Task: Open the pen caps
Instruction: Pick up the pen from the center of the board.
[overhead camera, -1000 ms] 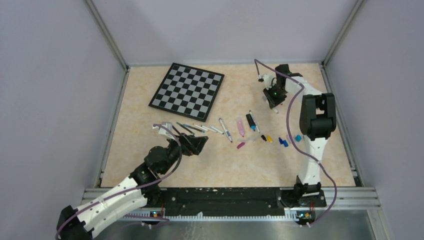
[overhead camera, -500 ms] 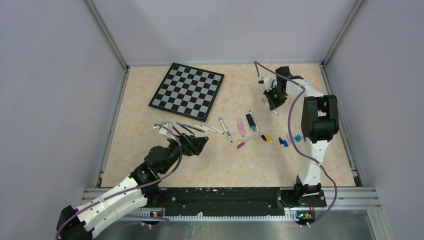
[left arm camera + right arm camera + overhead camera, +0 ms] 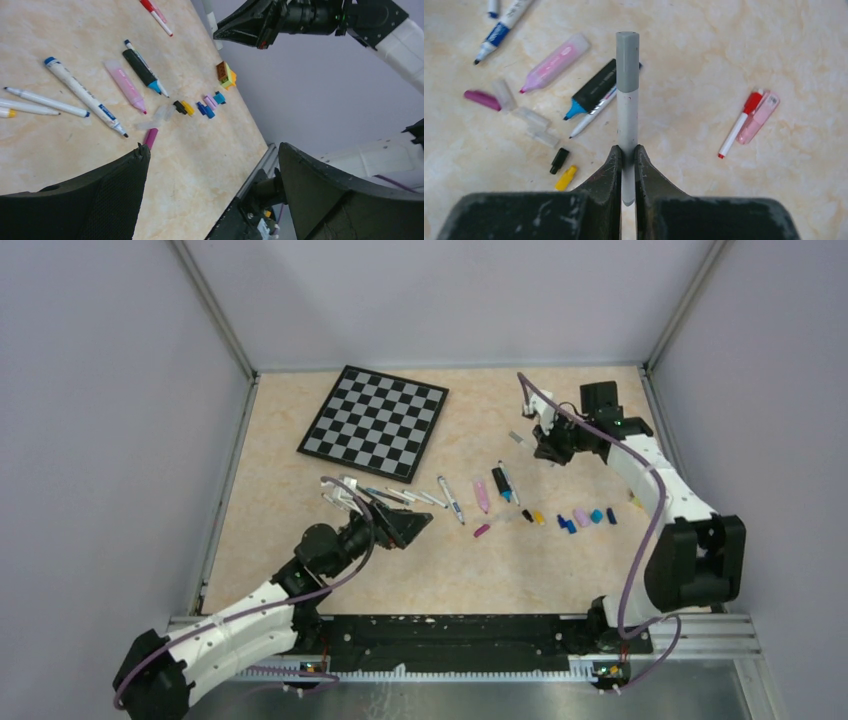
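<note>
- Chessboard [image 3: 373, 423]: we are logging it flat at the far left of the tabletop [image 3: 480, 580], its near corner close to the row of pens.
- Left end effector [image 3: 408, 529]: its fingers are standing wide apart and gripping nothing, well above the near side of the row of pens [image 3: 410, 497]. From above, the arm is covering the row's left end. Its wrist view is cutting two white bodies off at the frame edge.
- Pink highlighter [image 3: 481, 494] and black marker [image 3: 501, 483]: both are lying uncapped, side by side, near the middle.
- Right end effector [image 3: 627, 150]: we are seeing it clamped on a white pen [image 3: 627, 107], held above the tabletop at far right. The grey cap [image 3: 627, 62] is sitting on the pen's outer end. The fingers are hiding part of the body.
- Loose pen caps [image 3: 585, 517]: these are lying in a short line near the right edge. Their colours are showing distinctly from above. The left wrist view is showing black [image 3: 178, 106], yellow [image 3: 187, 107], blue, pink and cyan.
- Yellow-orange block [image 3: 226, 75]: it is lying just beyond the caps, and we cannot make out its details.
</note>
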